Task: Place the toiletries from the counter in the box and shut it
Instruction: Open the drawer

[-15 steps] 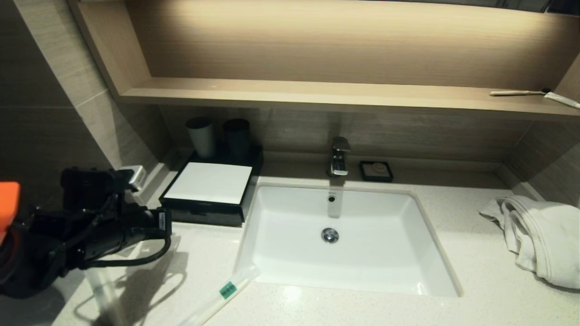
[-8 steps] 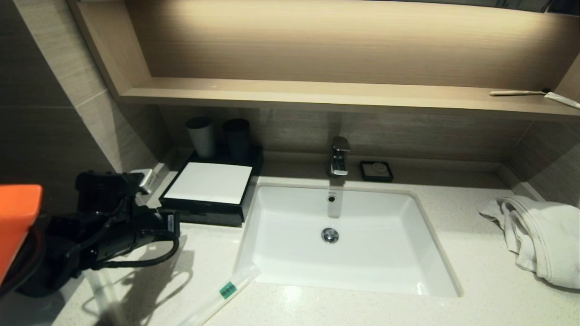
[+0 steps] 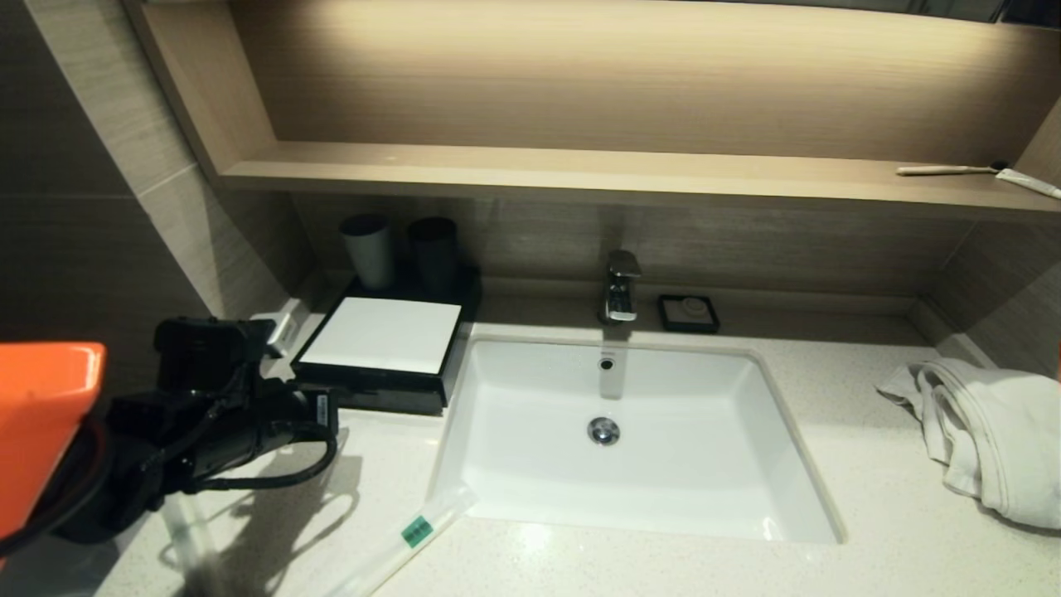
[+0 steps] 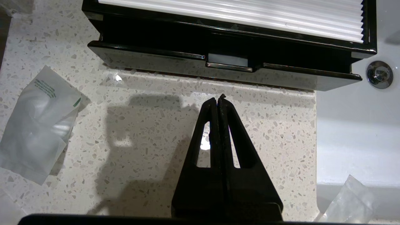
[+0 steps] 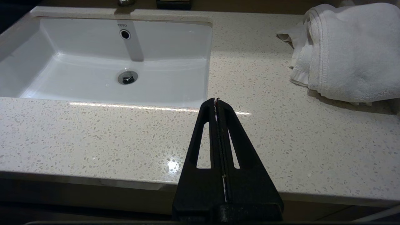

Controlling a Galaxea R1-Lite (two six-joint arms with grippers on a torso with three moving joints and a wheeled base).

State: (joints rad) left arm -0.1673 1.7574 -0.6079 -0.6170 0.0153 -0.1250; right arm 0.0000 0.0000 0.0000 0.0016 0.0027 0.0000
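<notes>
The left gripper [image 4: 219, 99] hangs over the speckled worktop [image 3: 870, 506] just in front of the black box [image 3: 377, 348], its jaws pressed together with nothing between them. The box sits at the left of the sink [image 3: 630, 431], against the back wall; its white ribbed top [image 4: 231, 14] lies flat, and its front drawer panel [image 4: 225, 70] stands slightly out from the body, with a small pale tab at the middle of the front. A flat translucent sachet [image 4: 37, 125] with green print, too small to read, lies on the worktop on one side of the gripper, well apart from it. A long clear packet with a green label [image 3: 410, 535] rests at the front left corner of the sink, its writing unreadable. The end of the same packet shows at the sink's edge in the left wrist view.

The right gripper [image 5: 217, 100] is held well above the front edge of the worktop, between the sink and the folded white towel [image 5: 343, 50]; its jaws are closed and empty. The word "TOTO" is printed above the sink's overflow hole [image 5: 125, 33]. Two dark cups [image 3: 402, 249] stand behind the box.
</notes>
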